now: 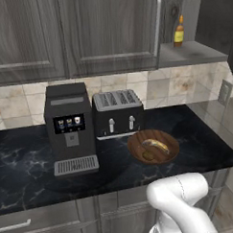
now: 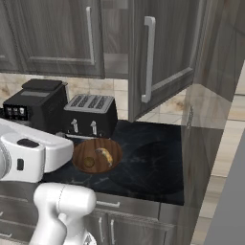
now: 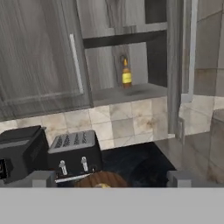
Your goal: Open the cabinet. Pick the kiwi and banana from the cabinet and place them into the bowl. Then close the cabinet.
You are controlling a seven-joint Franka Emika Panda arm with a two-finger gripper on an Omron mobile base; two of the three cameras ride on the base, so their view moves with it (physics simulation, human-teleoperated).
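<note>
The cabinet [image 1: 110,32] has its left door shut and its right door [image 2: 167,52] swung wide open, baring the grey shelf [image 1: 195,52]. On the black counter in front of the toaster sits the wooden bowl [image 1: 139,145]. Inside it lie the banana [image 1: 156,145] and the small brown kiwi [image 1: 149,156]; from the right they appear as banana [image 2: 104,156] and kiwi [image 2: 89,162] in the bowl [image 2: 81,152]. My gripper [image 3: 111,180] is open, its fingertips [image 3: 43,178] far apart and nothing between them. It is back from and above the bowl's rim [image 3: 103,177], facing the open cabinet [image 3: 131,52].
An amber bottle [image 1: 179,33] with a yellow label stands on the cabinet shelf. A black toaster [image 1: 117,112] and a coffee machine [image 1: 70,127] stand at the back of the counter. The open door juts out over the counter's right part. Grey drawer fronts [image 1: 41,220] run below.
</note>
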